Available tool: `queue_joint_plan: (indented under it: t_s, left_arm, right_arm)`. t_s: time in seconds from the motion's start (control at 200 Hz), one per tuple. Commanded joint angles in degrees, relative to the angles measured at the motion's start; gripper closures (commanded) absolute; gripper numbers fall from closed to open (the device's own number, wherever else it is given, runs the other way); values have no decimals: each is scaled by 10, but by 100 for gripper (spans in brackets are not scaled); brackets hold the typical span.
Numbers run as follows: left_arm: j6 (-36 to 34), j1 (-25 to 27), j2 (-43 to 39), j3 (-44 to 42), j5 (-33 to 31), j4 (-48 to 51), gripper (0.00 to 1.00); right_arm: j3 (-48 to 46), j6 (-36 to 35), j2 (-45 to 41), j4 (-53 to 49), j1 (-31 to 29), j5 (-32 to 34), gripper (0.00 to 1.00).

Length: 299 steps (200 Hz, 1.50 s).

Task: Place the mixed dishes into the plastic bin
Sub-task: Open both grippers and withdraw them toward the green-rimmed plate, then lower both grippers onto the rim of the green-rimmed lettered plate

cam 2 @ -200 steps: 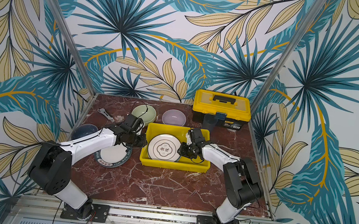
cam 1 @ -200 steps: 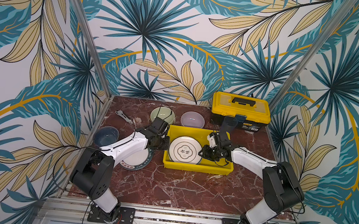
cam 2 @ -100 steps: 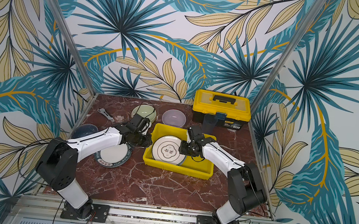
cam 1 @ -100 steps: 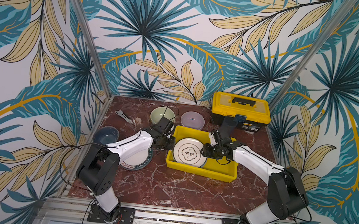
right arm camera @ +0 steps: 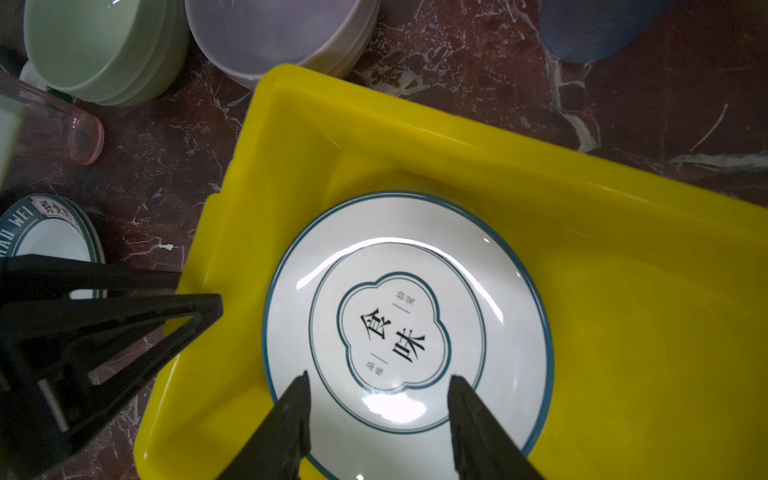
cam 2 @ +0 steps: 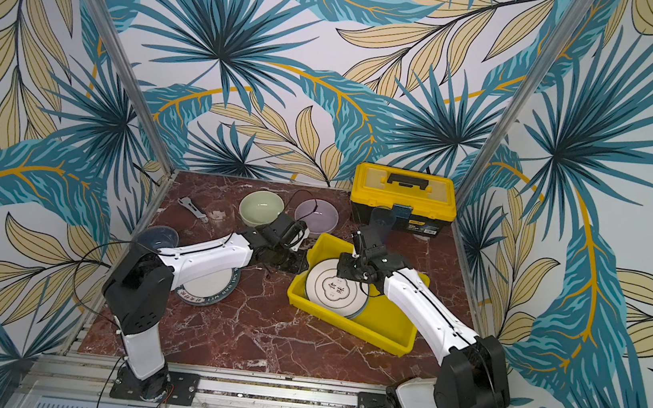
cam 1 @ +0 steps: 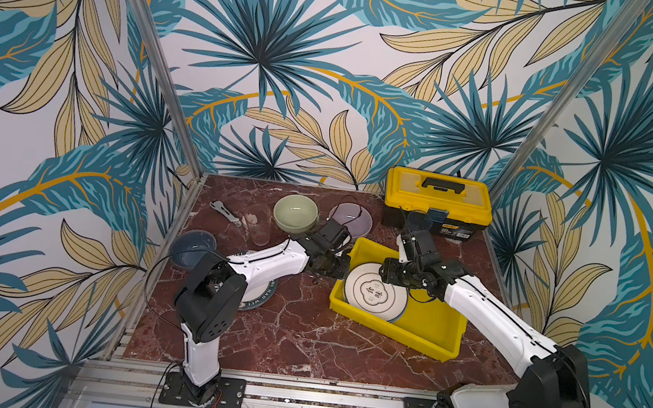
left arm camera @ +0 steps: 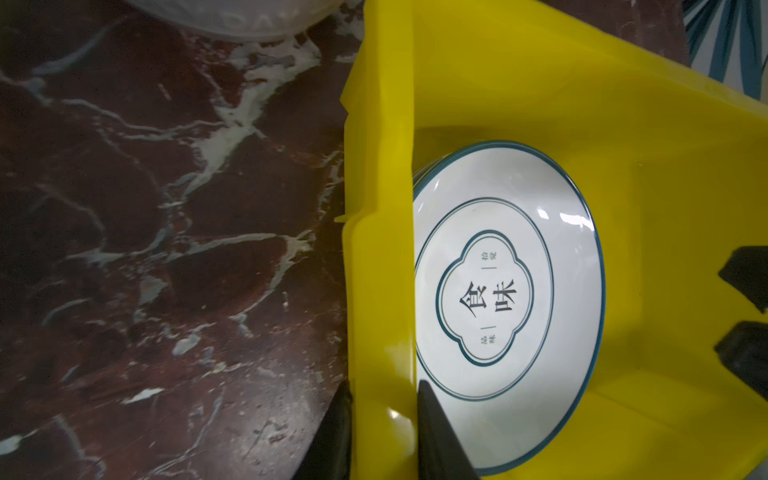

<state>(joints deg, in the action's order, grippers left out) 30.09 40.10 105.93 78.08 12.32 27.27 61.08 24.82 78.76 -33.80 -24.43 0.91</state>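
**Top views.** In both top views the yellow bin (cam 1: pixel 431 330) (cam 2: pixel 386 325) is sitting askew on the counter (cam 1: pixel 280 334), at 3 o'clock from the counter's centre. A white plate (cam 1: pixel 373 292) (cam 2: pixel 333 291) is lying flat in the bin's 9 o'clock end. The left pincer (cam 1: pixel 345 266) (cam 2: pixel 301 263) is meeting the bin's 9 o'clock wall. The right pincer (cam 1: pixel 386 272) (cam 2: pixel 344 270) is hanging over the plate's 12 o'clock edge. A green bowl (cam 1: pixel 295 213) and a lilac bowl (cam 1: pixel 350 218) are standing at 10 and 11 o'clock of the bin. A toolbox (cam 1: pixel 438 201) is standing at 1 o'clock.

**Left wrist view.** The left pincer (left arm camera: pixel 384 432) is clamping the bin's wall (left arm camera: pixel 380 249), with one finger outside it and one inside. The plate (left arm camera: pixel 507 299) is lying just inside that wall.

**Right wrist view.** The right pincer (right arm camera: pixel 382 415) is standing apart and gripping nothing. Its fingers (right arm camera: pixel 291 428) are spreading over the plate's (right arm camera: pixel 409 332) face. Contact between the tips and the plate cannot be told.
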Motion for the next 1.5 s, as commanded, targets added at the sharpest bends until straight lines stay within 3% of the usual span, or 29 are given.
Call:
queue_joint_plan:
  t_s: [0.0,0.175,0.3,0.411,0.626,0.796,1.122,1.382,1.492]
  left_arm:
    - [15,1,5,24,25,-8,66]
    - [11,-23,-57,13,0,40,47]
    - [31,-87,-153,-57,-1,58,40]
    - [43,-166,-239,-128,-10,87,41]
    - [64,-299,-326,-231,-119,169,45]
    - [98,-360,-348,-291,-152,189,45]
    - [150,-406,-322,-357,-241,164,42]
    - [136,-432,-275,-345,-227,128,35]
    - [122,-444,-243,-341,-192,107,34]
  right_arm:
    - [8,-2,-18,-19,-1,-3,45]
    - [33,-15,-13,-6,-30,-19,43]
    - [92,-29,26,-15,-90,-12,39]
    - [127,-20,71,17,-127,-43,40]
    - [238,0,215,65,-181,-79,45]
    - [337,35,332,76,-213,-87,47]
    - [450,37,476,53,-275,-71,49]
    - [479,40,517,61,-282,-94,47]
    - [483,41,530,64,-285,-101,47]
